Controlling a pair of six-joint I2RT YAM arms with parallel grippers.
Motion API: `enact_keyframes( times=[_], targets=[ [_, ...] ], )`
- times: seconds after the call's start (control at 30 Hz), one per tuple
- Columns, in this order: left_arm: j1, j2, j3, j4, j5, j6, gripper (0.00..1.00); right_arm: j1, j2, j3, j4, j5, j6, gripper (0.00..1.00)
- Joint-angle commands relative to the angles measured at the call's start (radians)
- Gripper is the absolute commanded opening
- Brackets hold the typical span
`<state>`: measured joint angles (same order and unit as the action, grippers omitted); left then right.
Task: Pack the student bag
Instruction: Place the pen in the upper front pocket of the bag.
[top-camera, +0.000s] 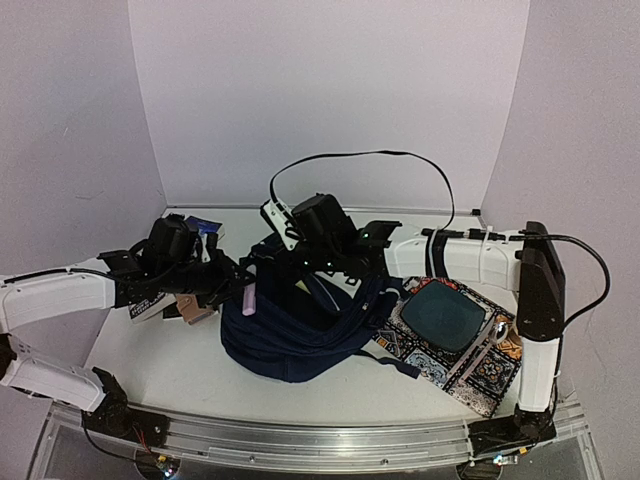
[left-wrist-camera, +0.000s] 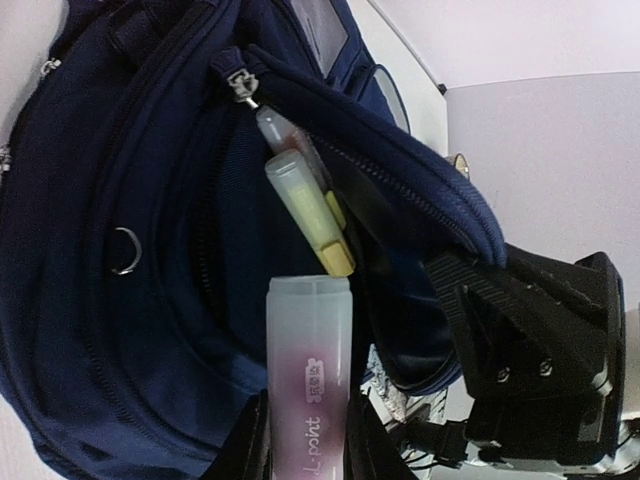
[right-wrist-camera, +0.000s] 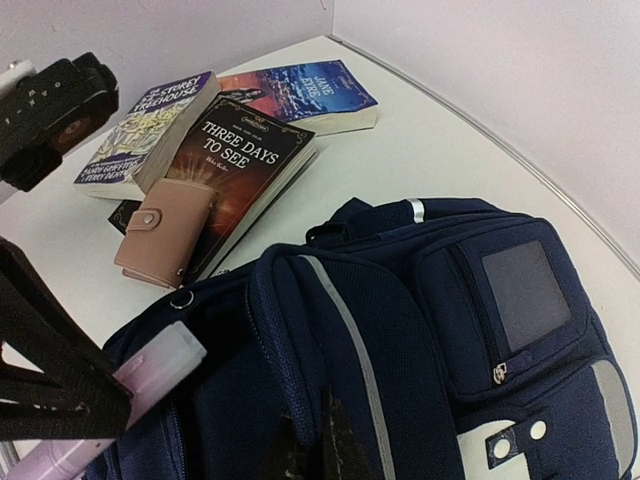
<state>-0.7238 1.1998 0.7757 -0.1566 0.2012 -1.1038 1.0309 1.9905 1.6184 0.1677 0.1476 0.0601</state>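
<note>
The student bag (top-camera: 300, 340) is a navy backpack lying in the middle of the table, its front pocket gaping. My left gripper (left-wrist-camera: 308, 455) is shut on a pink highlighter (left-wrist-camera: 310, 370) with a frosted cap, which points into the pocket mouth. A yellow highlighter (left-wrist-camera: 305, 210) and another capped marker (left-wrist-camera: 280, 130) lie inside the pocket. My right gripper (right-wrist-camera: 318, 445) is shut on the edge of the bag's grey-striped flap (right-wrist-camera: 340, 330) and holds it up. From the right wrist view the pink highlighter (right-wrist-camera: 150, 375) shows at the pocket's left edge.
Three books, among them a dark one (right-wrist-camera: 240, 160) and a blue one (right-wrist-camera: 300, 90), lie left of the bag with a pink wallet (right-wrist-camera: 165, 230) on top. To the bag's right, a patterned mat (top-camera: 490, 375) carries a dark teal tablet-like object (top-camera: 443, 315).
</note>
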Motion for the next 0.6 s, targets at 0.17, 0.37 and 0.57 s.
enact_keyframes(
  times=[0.17, 0.37, 0.57],
  targets=[
    [-0.017, 0.123, 0.017, 0.257, -0.1, -0.151, 0.0, 0.01, -0.018, 0.063, 0.073, -0.044, 0.015, 0.0],
    [-0.029, 0.197, 0.055, 0.315, -0.189, -0.213, 0.04, 0.014, -0.016, 0.066, 0.076, -0.064, 0.024, 0.0],
    [-0.04, 0.279, 0.095, 0.334, -0.266, -0.266, 0.11, 0.015, -0.018, 0.063, 0.085, -0.074, 0.029, 0.0]
  ],
)
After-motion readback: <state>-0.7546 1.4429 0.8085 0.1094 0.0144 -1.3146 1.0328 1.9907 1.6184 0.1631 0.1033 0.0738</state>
